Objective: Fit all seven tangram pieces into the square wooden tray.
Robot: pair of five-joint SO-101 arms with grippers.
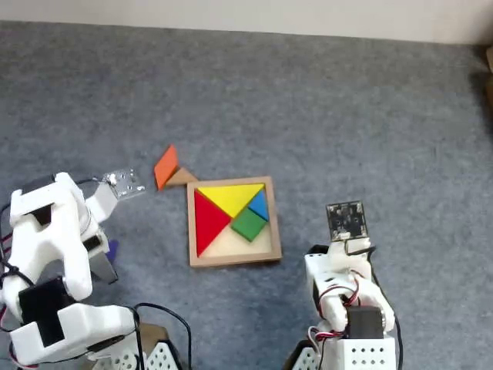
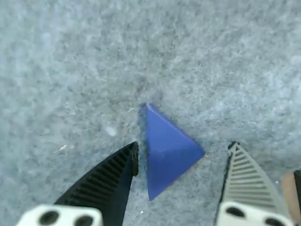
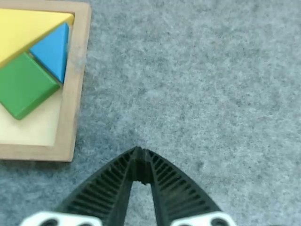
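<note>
From above, we see a grey carpet [image 1: 323, 100] with two white robot arms along its near edge. At far left, the left arm [image 1: 54, 254] bends over a dark blue triangle [image 1: 113, 249], which lies on the carpet well apart from the tray. That arm's wrist camera shows the left gripper [image 2: 183, 147] released. Its black finger [image 2: 113, 179] and pale finger [image 2: 244, 179] are spread to either side of the dark blue triangle (the black one just beside an edge, the pale one a little apart).

Further right, an orange parallelogram [image 1: 165, 166] and a tan triangle [image 1: 182, 177] lie touching each other on the carpet, just off the tray's far left corner.

In the middle sits the square wooden tray [image 1: 231, 260]. It holds a red triangle [image 1: 208, 221], a yellow triangle [image 1: 231, 198], a light blue triangle [image 1: 259, 205] and a green square [image 1: 249, 224], all fitted together. Its pale floor is bare along the near side.

At right, the right arm [image 1: 347, 297] stands near the tray without touching it. Its wrist camera shows the right gripper [image 3: 140, 153] clenched on nothing, tips together over bare carpet.
</note>
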